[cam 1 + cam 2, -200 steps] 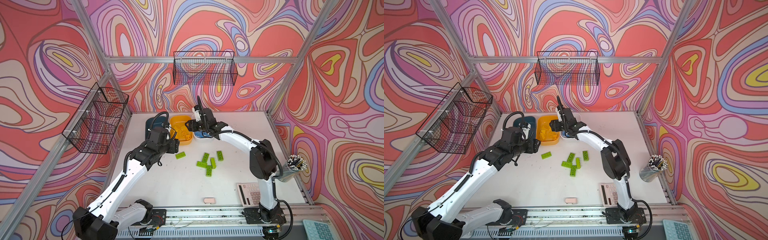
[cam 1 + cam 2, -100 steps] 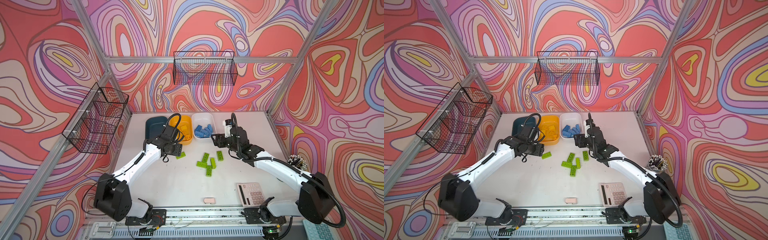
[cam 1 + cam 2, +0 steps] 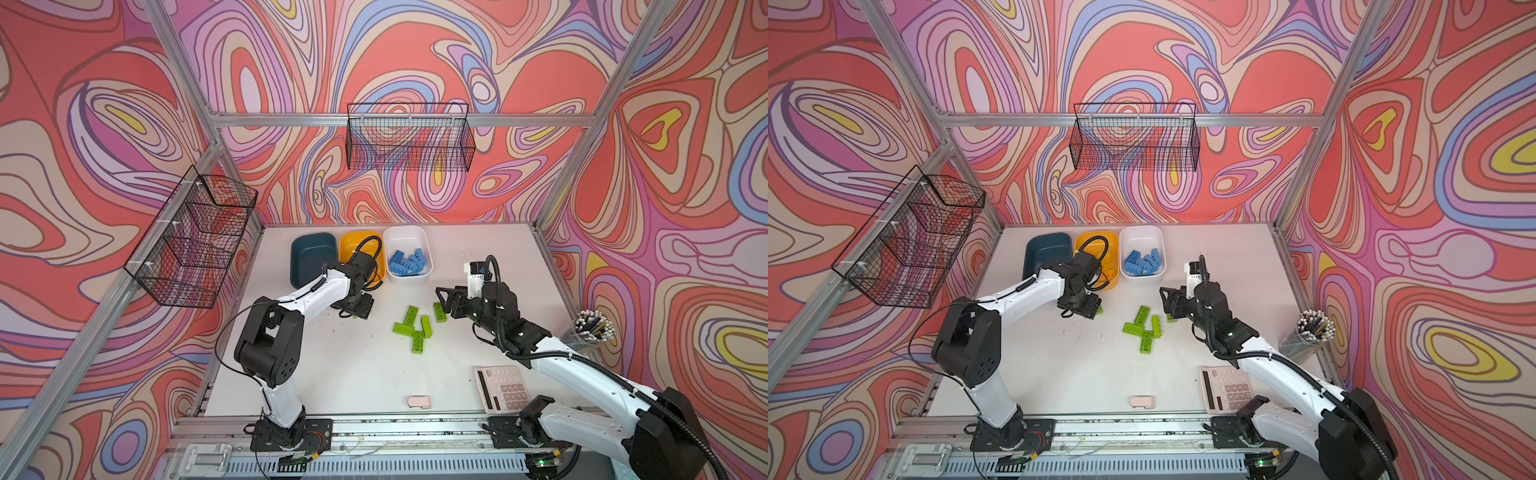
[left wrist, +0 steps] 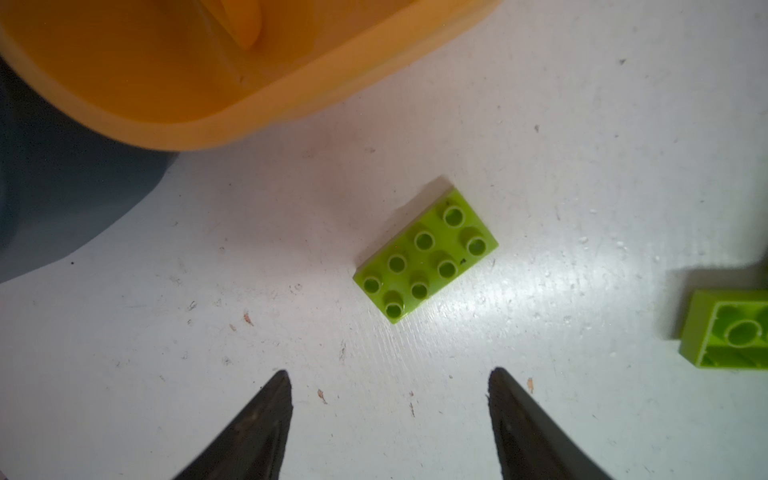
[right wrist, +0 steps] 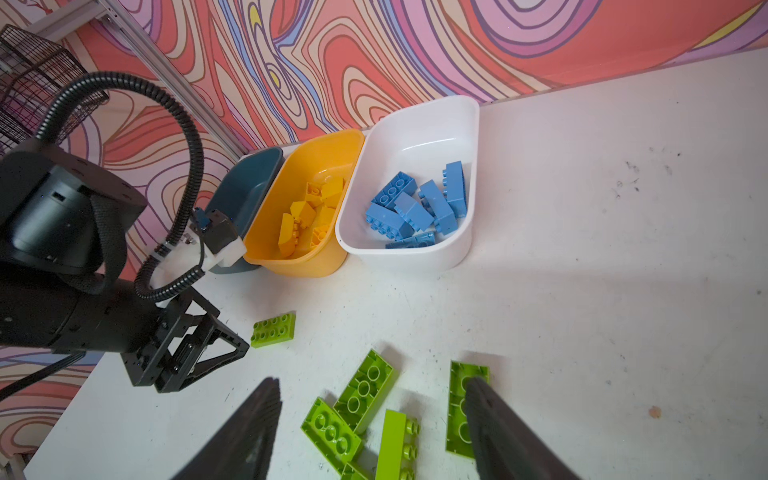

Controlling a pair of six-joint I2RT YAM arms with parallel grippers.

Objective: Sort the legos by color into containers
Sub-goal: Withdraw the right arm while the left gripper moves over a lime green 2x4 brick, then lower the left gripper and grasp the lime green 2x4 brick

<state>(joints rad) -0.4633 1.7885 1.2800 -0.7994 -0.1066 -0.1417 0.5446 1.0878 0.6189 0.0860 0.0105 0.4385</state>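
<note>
In both top views, tubs (image 3: 311,253) upper centre of the surface (image 3: 353,374), green bricks (image 3: 402,329) loose mid-frame, left wrist view, left hand (image 4: 389,374) wide, empty, lone brick (image 4: 426,255) centre frame, right wrist view, right hand (image 5: 372,380) wide, empty, green bricks at the bottom, blue bricks (image 5: 415,208) in white tub (image 5: 415,124).

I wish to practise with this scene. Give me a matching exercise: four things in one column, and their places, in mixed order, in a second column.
Things:
1. blue plastic lego bricks
2. yellow plastic lego bricks
3. lime green plastic lego bricks
4. pink rectangular calculator

Places:
A. scattered at the white table's middle
B. inside the white plastic tub
C. near the table's front edge
D. inside the yellow-orange plastic tub

Pairs: 1-B, 2-D, 3-A, 4-C
</note>
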